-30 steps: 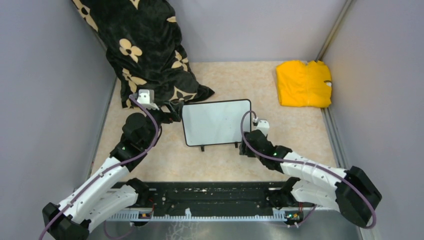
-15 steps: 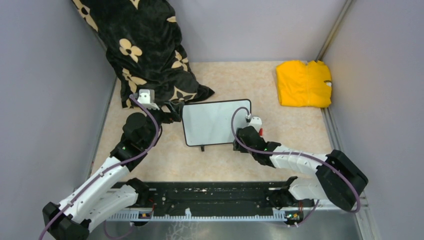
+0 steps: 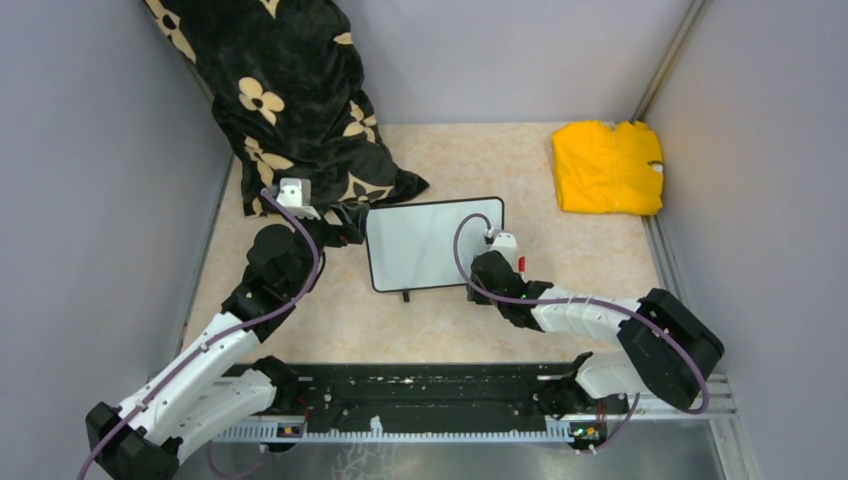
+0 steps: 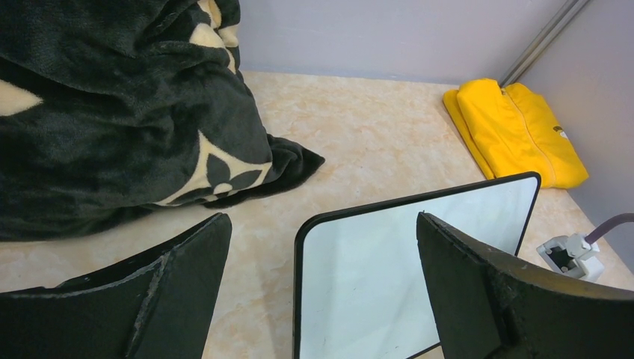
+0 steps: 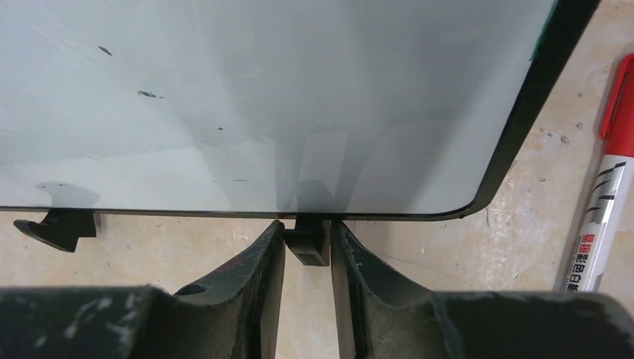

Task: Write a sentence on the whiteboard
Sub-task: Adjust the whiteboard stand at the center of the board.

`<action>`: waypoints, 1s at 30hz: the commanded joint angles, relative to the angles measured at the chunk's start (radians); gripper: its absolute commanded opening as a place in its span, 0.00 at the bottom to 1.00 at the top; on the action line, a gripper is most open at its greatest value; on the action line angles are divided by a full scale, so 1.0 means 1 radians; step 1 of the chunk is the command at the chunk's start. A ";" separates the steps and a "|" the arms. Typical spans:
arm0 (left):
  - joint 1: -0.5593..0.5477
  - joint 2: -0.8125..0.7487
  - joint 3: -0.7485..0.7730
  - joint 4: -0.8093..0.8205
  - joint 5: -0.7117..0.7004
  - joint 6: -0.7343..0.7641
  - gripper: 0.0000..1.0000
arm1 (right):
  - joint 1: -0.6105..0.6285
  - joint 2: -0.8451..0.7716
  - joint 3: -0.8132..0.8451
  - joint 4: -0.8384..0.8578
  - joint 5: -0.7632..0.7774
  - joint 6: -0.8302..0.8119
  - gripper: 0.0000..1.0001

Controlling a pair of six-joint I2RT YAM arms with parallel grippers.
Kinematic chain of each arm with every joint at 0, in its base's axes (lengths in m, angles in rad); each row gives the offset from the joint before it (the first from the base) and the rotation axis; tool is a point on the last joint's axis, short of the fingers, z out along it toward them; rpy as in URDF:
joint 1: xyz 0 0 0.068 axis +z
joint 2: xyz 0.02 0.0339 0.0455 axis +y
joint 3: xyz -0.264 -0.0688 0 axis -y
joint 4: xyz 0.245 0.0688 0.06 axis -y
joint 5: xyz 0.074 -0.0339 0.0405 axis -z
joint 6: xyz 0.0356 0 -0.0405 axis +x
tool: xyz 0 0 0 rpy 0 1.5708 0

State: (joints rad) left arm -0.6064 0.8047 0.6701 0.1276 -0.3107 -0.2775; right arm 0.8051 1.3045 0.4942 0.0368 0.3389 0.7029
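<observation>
black plastic first: the right gripper [image 5: 308, 228] has come in low over the last second and drawn its jaws together, now pinching the small foot [image 5: 306, 250] under the near right corner of the whiteboard [image 3: 430, 245]. a moment ago it sat off that corner with the fingers wider. the board lies mid-table, face up, tilted a little. its surface is bare apart from a few dark specks, with none of the sentence on it yet. a red-capped marker [image 5: 607, 187] lies on the table [image 3: 600, 270] just right of the board's edge, untouched, in neither tool. on the far left side the left gripper [image 4: 321, 221] has stayed spread wide, its fingers high above the table near the board's far left corner, holding nothing. beyond it a black blanket with cream flowers [image 3: 290, 100] is heaped in the far left corner, and a folded yellow cloth [image 3: 607, 167] sits far right, well apart. my read: the board is being steadied or shifted. writing hasn't started, and the pen must be fetched next.
</observation>
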 commanded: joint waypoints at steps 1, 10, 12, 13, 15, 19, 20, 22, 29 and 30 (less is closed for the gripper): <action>-0.005 -0.001 -0.006 0.024 0.012 -0.015 0.99 | 0.009 -0.010 0.026 0.019 0.044 -0.017 0.26; -0.006 0.001 -0.008 0.023 0.015 -0.020 0.99 | 0.061 -0.068 -0.006 -0.047 0.098 -0.008 0.21; -0.005 0.002 -0.008 0.024 0.018 -0.022 0.99 | 0.076 -0.078 -0.006 -0.080 0.119 0.001 0.21; -0.006 0.002 -0.008 0.024 0.019 -0.022 0.99 | 0.083 -0.082 -0.005 -0.094 0.131 0.008 0.20; -0.005 0.001 -0.008 0.023 0.018 -0.023 0.99 | 0.091 -0.089 -0.006 -0.115 0.151 0.018 0.20; -0.005 0.001 -0.009 0.024 0.020 -0.025 0.99 | 0.094 -0.093 -0.008 -0.121 0.161 0.025 0.21; -0.004 -0.001 -0.009 0.024 0.021 -0.026 0.99 | 0.094 -0.091 -0.008 -0.121 0.161 0.026 0.21; -0.005 -0.001 -0.010 0.024 0.021 -0.026 0.99 | 0.094 -0.089 -0.006 -0.117 0.164 0.020 0.22; -0.005 0.002 -0.011 0.024 0.022 -0.026 0.99 | 0.094 -0.062 0.021 -0.102 0.165 -0.039 0.22; -0.006 0.002 -0.011 0.024 0.022 -0.025 0.99 | 0.094 -0.059 0.026 -0.103 0.169 -0.045 0.22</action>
State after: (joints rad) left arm -0.6064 0.8062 0.6697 0.1276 -0.3023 -0.2958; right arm 0.8898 1.2427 0.4847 -0.0818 0.4591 0.6956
